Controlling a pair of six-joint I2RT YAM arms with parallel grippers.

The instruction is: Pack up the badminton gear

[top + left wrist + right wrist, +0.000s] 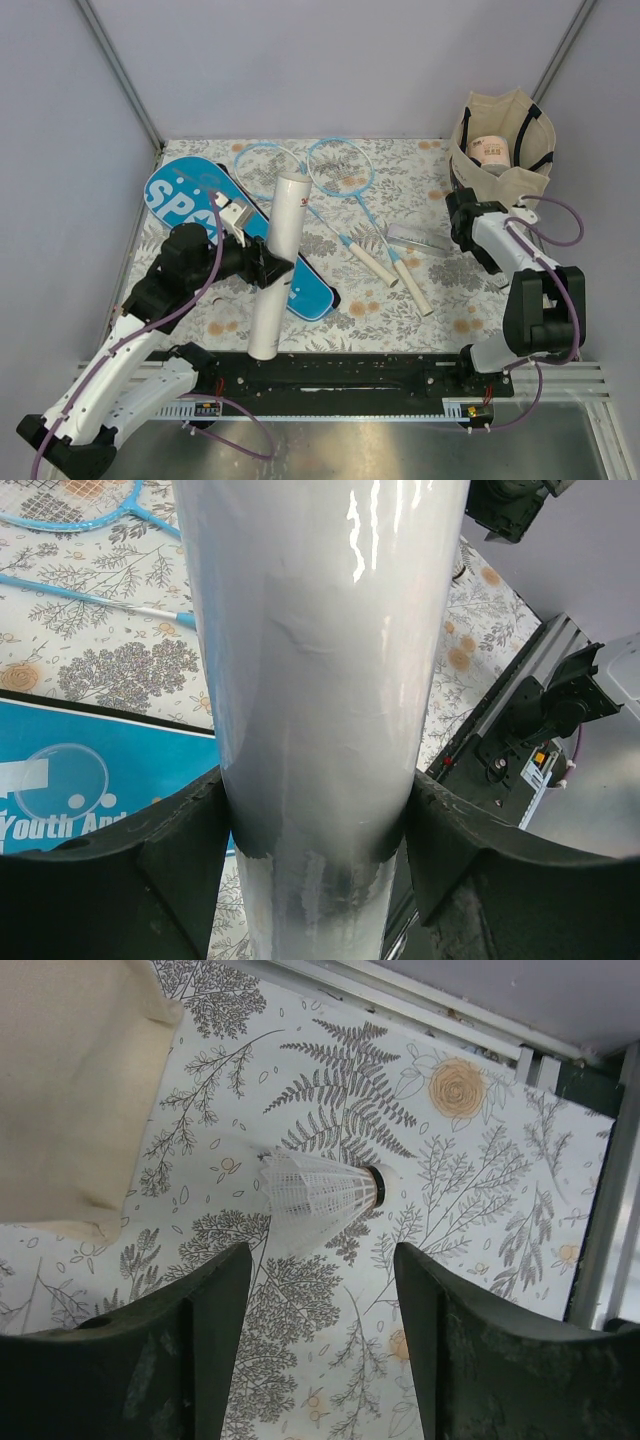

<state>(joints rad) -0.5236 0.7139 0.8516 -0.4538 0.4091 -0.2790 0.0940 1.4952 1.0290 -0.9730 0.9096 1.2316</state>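
One white tube (pixel 278 262) is held slanted at the centre left of the top view, and the left jaws are clamped on its middle. In the picture it crosses one blue cover (pixel 178 197), which lies flat on the desk (pixel 450 300). Two rackets (pixel 343 166) lie side by side at the upper centre, with their handles toward the lower right. One shuttlecock (pixel 318 1195) lies on its side on the desk, near one beige tote (pixel 500 150) at the upper right. The right jaws stand apart over it and grip nothing.
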